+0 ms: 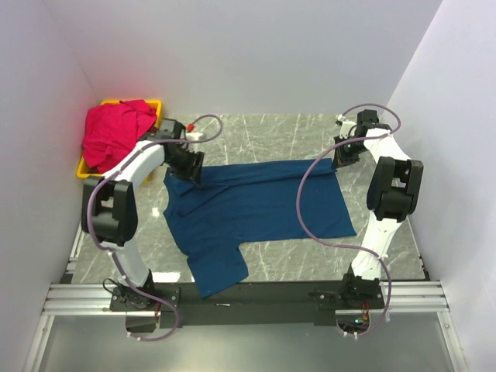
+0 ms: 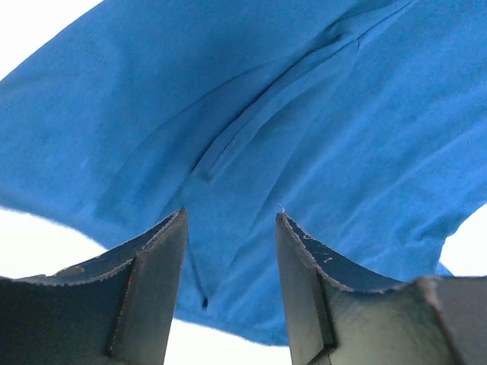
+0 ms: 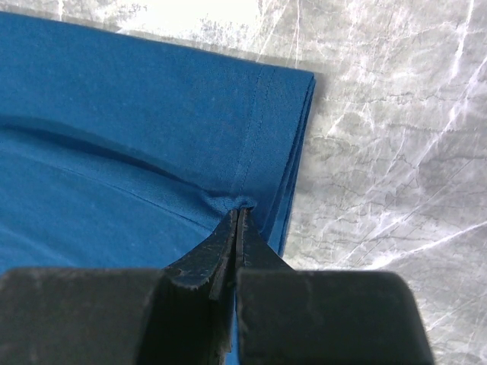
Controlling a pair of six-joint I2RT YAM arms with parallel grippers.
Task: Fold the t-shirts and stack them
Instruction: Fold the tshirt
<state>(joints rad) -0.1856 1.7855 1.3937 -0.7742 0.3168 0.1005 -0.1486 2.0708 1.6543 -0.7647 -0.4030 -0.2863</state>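
Note:
The navy blue t-shirt (image 1: 256, 205) lies spread on the marble table, its top edge folded over and one sleeve pointing to the near edge. My left gripper (image 1: 192, 172) hovers at the shirt's far left corner. In the left wrist view the left gripper (image 2: 230, 214) is open, and creased blue cloth (image 2: 266, 114) shows between and beyond the fingers, not pinched. My right gripper (image 1: 339, 159) is at the shirt's far right corner. In the right wrist view the right gripper (image 3: 242, 209) is shut on a bunched bit of the hem (image 3: 228, 202). The red-pink t-shirt (image 1: 116, 132) is heaped in the bin.
A yellow plastic bin (image 1: 83, 167) stands at the far left against the white wall. White walls close in the table on the left, back and right. Bare marble (image 1: 271, 132) shows behind the shirt and to the right of it (image 3: 396, 152).

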